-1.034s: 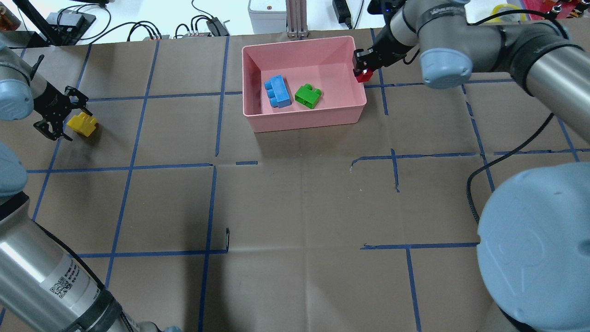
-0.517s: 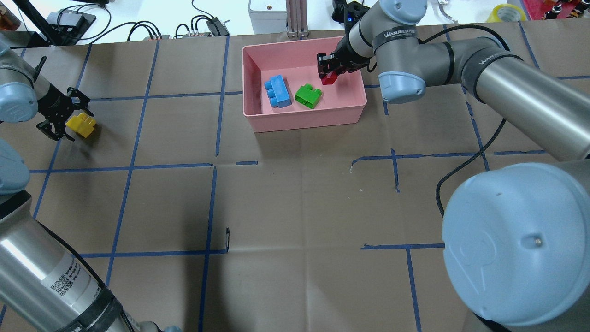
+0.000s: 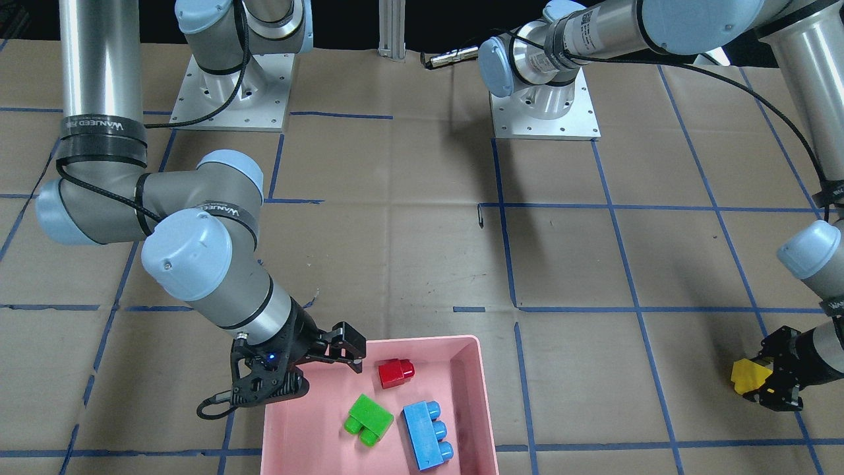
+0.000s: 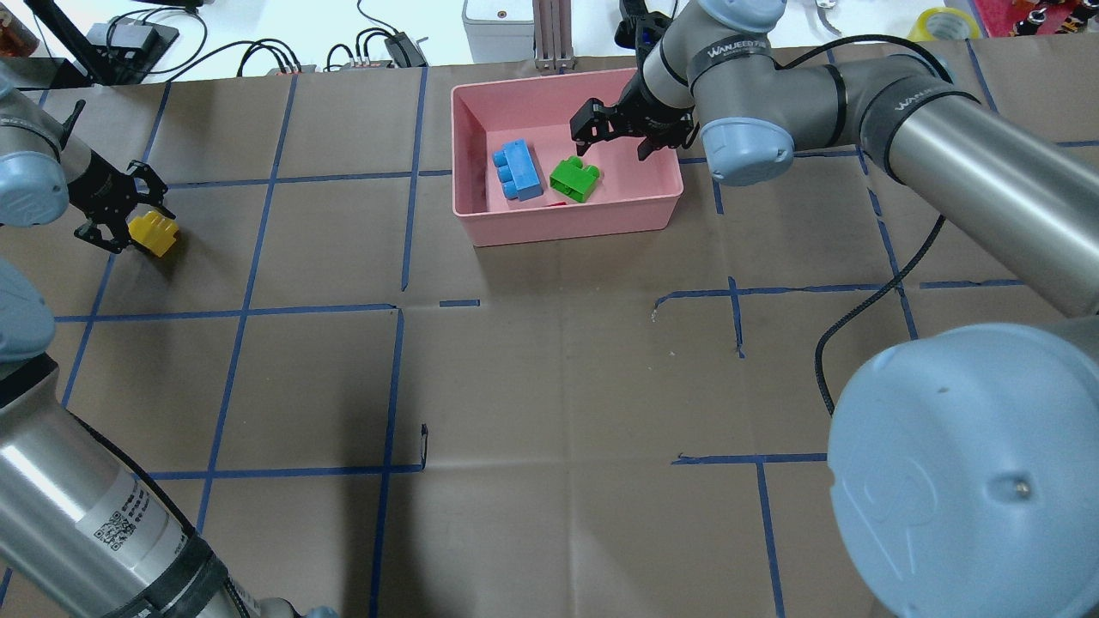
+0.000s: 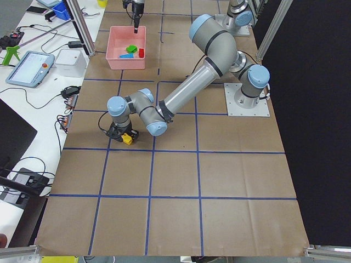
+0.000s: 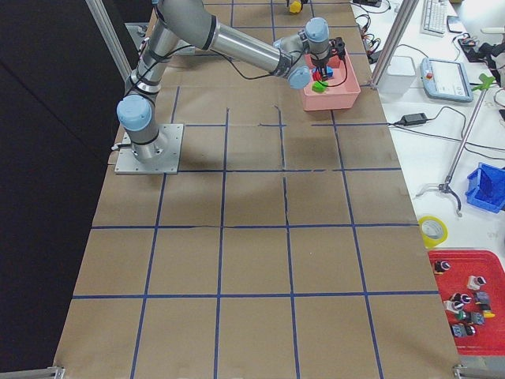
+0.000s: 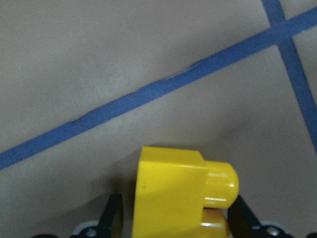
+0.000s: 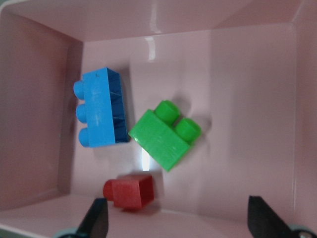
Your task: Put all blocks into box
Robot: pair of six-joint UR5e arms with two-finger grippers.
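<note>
My right gripper [image 4: 612, 148] hangs spread wide over the pink box [image 4: 567, 227] holding the red block [image 3: 395, 373], so my left gripper [image 4: 137, 230], straddling the yellow block [image 7: 171, 193] on the table [image 4: 549, 386] with its grip unclear, should squeeze the flat sides squarely.

Noted on right arm [image 4: 987, 172] and left arm [image 4: 51, 506]: silver tubes, pale-blue joint caps. The right arm's black bands read WANJEED, with a black cable [image 4: 867, 292] alongside. QR label [image 4: 112, 532] on left arm. Black throughout: right gripper [image 4: 611, 153], left gripper [image 4: 142, 230].
</note>
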